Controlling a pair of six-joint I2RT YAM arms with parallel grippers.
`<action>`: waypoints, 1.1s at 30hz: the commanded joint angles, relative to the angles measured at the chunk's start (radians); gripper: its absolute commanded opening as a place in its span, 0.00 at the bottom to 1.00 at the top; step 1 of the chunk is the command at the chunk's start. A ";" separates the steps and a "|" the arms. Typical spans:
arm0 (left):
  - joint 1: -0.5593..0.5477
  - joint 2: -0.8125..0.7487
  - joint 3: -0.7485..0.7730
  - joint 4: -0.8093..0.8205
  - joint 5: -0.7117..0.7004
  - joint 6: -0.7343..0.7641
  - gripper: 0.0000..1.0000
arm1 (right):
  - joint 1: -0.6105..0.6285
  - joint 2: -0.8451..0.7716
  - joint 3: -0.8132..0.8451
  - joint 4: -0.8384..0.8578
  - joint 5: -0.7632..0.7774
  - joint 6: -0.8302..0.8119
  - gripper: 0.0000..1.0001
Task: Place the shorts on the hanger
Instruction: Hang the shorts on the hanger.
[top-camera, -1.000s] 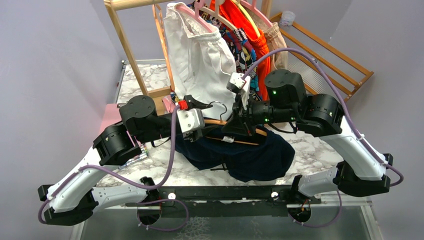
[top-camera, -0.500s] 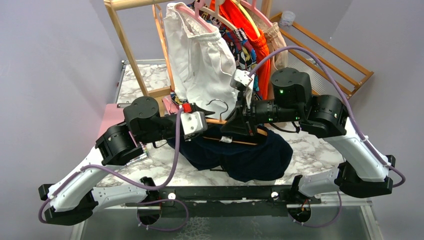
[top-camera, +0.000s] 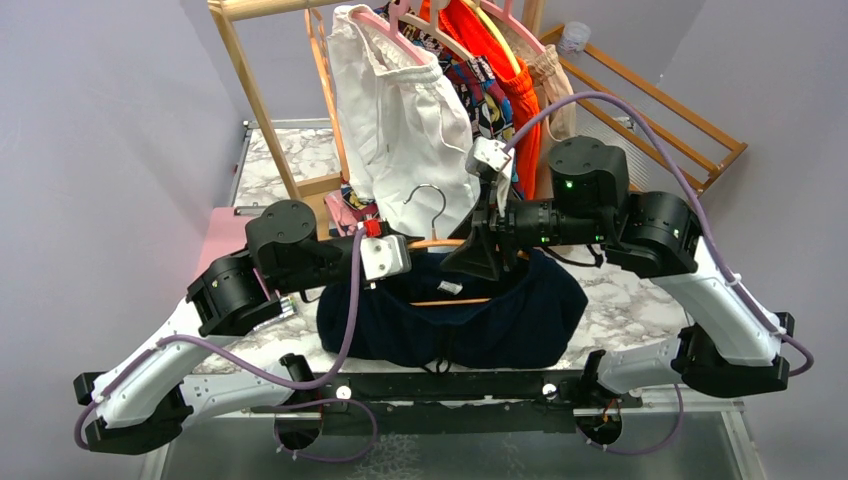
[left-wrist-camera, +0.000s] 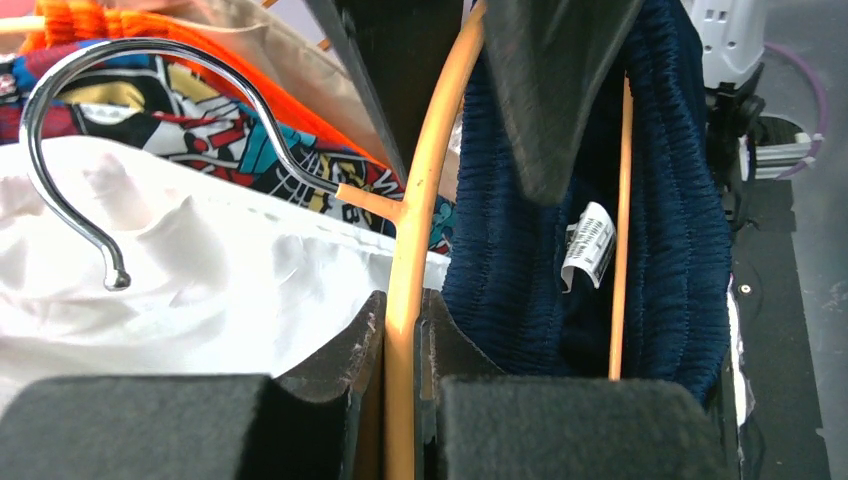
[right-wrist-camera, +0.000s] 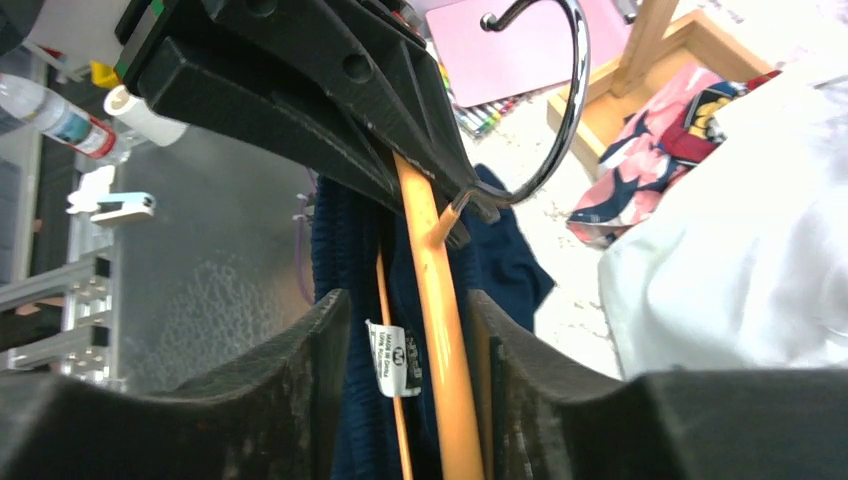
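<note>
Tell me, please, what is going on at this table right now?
Both arms are working on the wooden hanger. The left gripper has its fingers clamped on the hanger's curved shoulder. The right gripper has its fingers standing apart on either side of the hanger, not gripping it. The navy shorts have their waistband around the ends of the hanger and hang down from it.
</note>
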 joint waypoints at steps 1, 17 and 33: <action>0.007 -0.053 -0.005 0.112 -0.042 -0.046 0.00 | 0.006 -0.048 0.029 -0.004 0.090 -0.026 0.52; 0.008 -0.105 -0.011 0.136 -0.035 -0.045 0.00 | 0.006 -0.032 0.040 -0.063 0.072 -0.054 0.31; 0.008 -0.154 -0.002 0.245 -0.357 -0.166 0.79 | 0.006 -0.050 0.074 0.069 0.297 0.000 0.01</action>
